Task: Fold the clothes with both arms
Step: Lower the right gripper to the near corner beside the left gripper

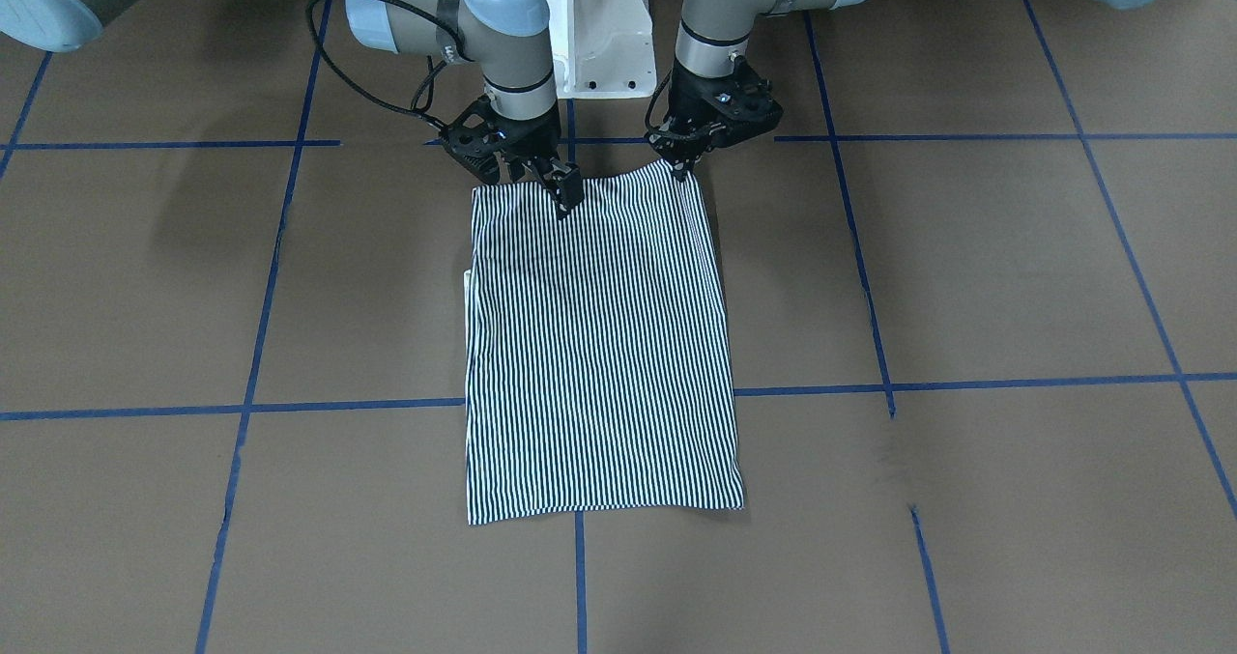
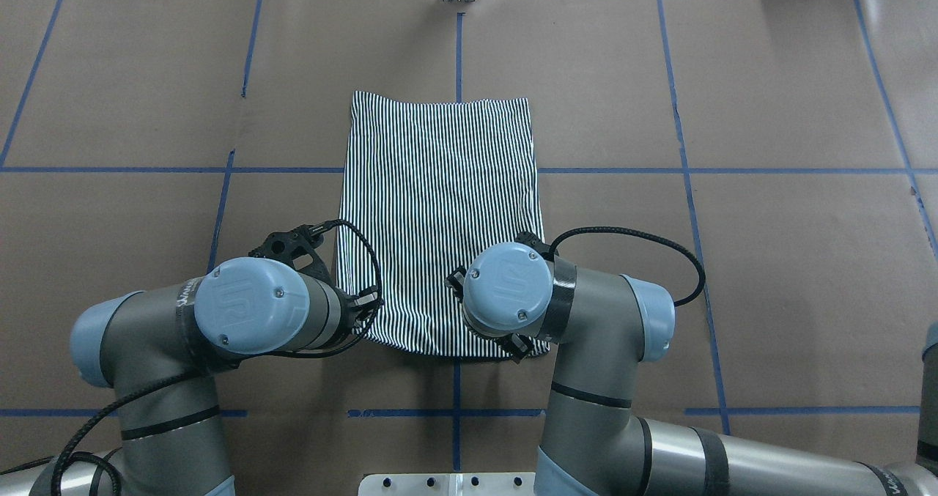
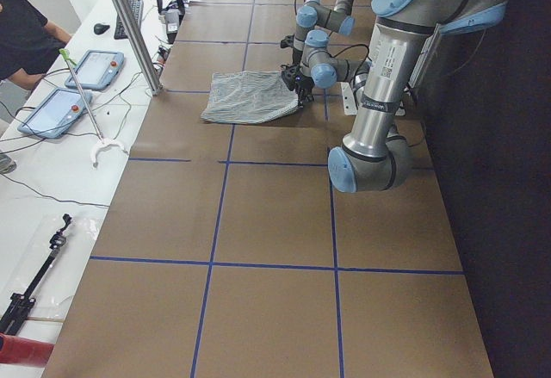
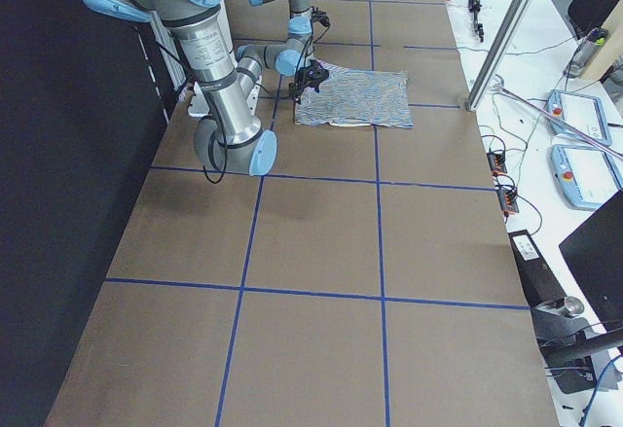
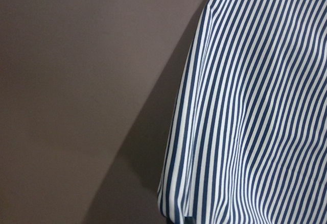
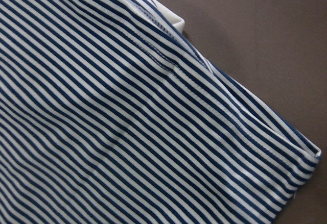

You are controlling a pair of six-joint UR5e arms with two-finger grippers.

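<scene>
Striped fabric of the polo shirt [image 5: 245,106] fills both wrist views, so we begin there. In the left wrist view one side edge rides slightly off the tabletop [image 1: 966,277] and throws a shadow. In the right wrist view a pale cream strip [image 6: 176,21], probably the collar, peeks from under a folded layer.

Location. The shirt lies at the middle of the tabletop as a narrow rectangle. Its long axis runs away from the robot, across the blue tape lines [image 1: 338,408].

Progress. No sleeve shows at either side, so we judge the lengthwise folds done. The crosswise fold is left: robot-side edge over to operator-side edge.

End effectors. The left end effector [image 1: 681,166] is clenched on a robot-side corner of the shirt. The right end effector [image 1: 565,195] sits over the same edge, inboard of the other corner. Its fingers are wide open, not yet pinched on the fabric. Between the two, the edge runs in a shallow curve in the overhead view.

Edges and room. Both long edges and the operator-side edge lie flat and nearly straight. Bare brown surface borders the shirt on three sides, so we judge the forward path unobstructed. The white pedestal base [image 1: 599,45] stands close behind both wrists, leaving little room for retreat toward the robot.
</scene>
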